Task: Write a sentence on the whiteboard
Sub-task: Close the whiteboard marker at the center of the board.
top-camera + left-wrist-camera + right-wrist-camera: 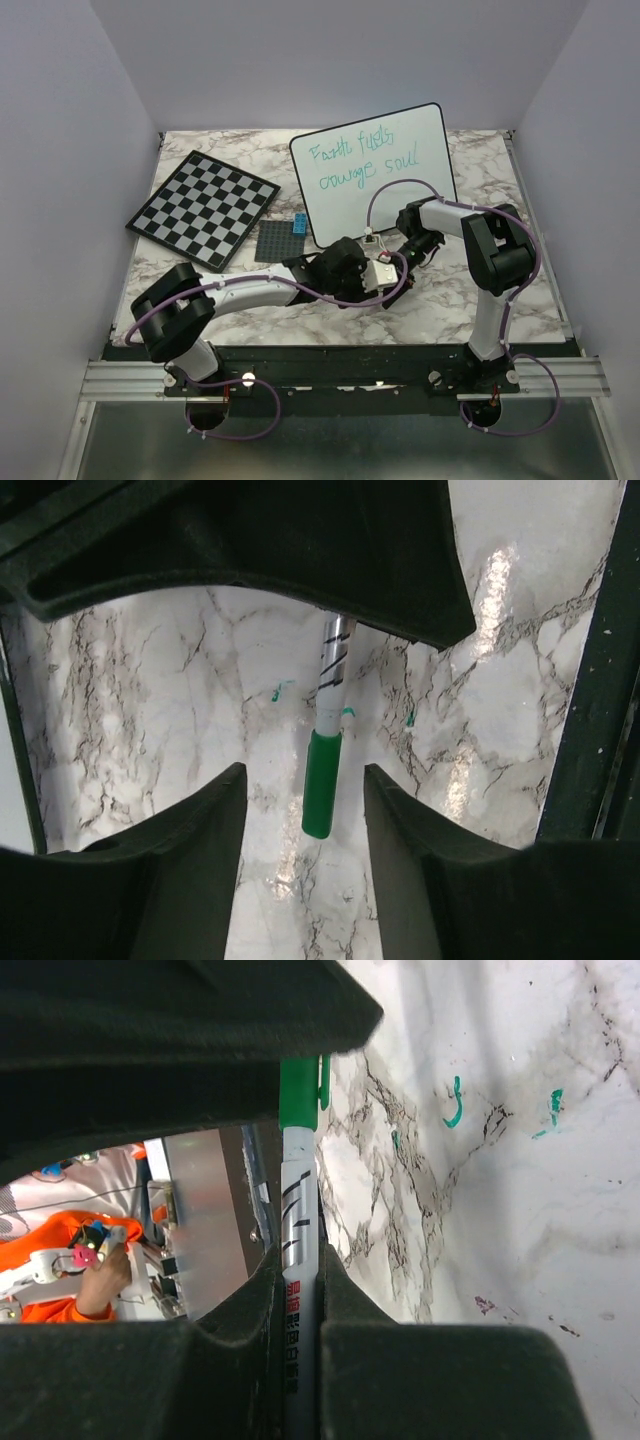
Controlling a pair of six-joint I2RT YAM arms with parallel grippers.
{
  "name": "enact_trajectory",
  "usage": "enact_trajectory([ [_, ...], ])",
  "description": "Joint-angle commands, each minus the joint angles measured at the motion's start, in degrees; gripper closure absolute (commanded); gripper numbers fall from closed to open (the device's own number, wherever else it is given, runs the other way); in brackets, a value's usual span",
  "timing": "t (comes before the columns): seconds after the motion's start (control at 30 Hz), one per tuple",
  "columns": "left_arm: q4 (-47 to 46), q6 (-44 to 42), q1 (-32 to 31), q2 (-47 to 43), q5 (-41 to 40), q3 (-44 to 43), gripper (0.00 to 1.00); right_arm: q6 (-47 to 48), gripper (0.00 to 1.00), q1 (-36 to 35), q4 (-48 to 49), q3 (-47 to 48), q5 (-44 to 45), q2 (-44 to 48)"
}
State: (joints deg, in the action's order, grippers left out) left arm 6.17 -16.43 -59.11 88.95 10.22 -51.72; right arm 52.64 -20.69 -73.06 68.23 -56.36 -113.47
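The whiteboard stands propped at the back centre. On it is the sentence, two lines of teal-green scrawl. In front of it my two grippers meet low over the marble. My right gripper is shut on a silver-white marker with a green cap on its far end. In the left wrist view that capped marker points down between the fingers of my left gripper. This gripper is open and clear of the cap on both sides.
A black-and-white chessboard lies at the back left. Beside it is a small dark studded plate with a blue brick. Green marker smudges dot the marble table.
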Motion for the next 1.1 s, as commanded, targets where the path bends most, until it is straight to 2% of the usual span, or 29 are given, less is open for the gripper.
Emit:
enact_trajectory([
  [0.0, 2.34, -0.36, -0.48, 4.2, 4.1, -4.86, 0.59, 1.67, 0.99, -0.49, -1.21, 1.3, -2.0, 0.35],
  [0.1, 6.56, 0.42, -0.48, 7.02, 5.42, -8.99, 1.0, 1.32, 0.99, -0.41, -0.86, 1.3, -1.83, 0.36],
  [0.27, 5.43, 1.04, -0.48, 7.56, 6.92, -12.34, 1.0, 0.97, 0.99, -0.76, -0.77, 1.38, -1.74, 0.0],
  [0.7, 2.44, -0.89, -1.62, 12.74, 12.98, -30.0, 1.0, 1.15, 0.99, -1.46, -1.21, 1.65, -2.26, 0.36],
  [0.83, 1.82, -0.45, -1.8, 12.83, 11.24, -30.37, 1.0, 0.54, 0.99, -1.46, -0.86, 1.39, -1.74, 0.97],
  [0.9, 1.82, -0.8, -1.8, 10.91, 9.74, -27.14, 1.0, -1.3, 0.99, -0.68, 0.89, 0.77, 0.7, 2.46],
  [0.97, 1.12, -0.45, -1.71, 8.71, 6.67, -23.97, 0.91, -3.07, 0.99, 0.29, 3.35, -0.37, 2.65, 4.13],
  [1.0, 0.77, 0.33, -1.8, 6.0, 5.79, -20.56, 0.8, -3.51, 0.99, 1.25, 4.14, -0.72, 4.31, 5.79],
  [1.07, -0.81, 1.3, -1.8, 2.91, 3.68, -16.76, 0.69, -3.6, 0.99, 1.96, 5.2, -1.34, 5.73, 7.64],
])
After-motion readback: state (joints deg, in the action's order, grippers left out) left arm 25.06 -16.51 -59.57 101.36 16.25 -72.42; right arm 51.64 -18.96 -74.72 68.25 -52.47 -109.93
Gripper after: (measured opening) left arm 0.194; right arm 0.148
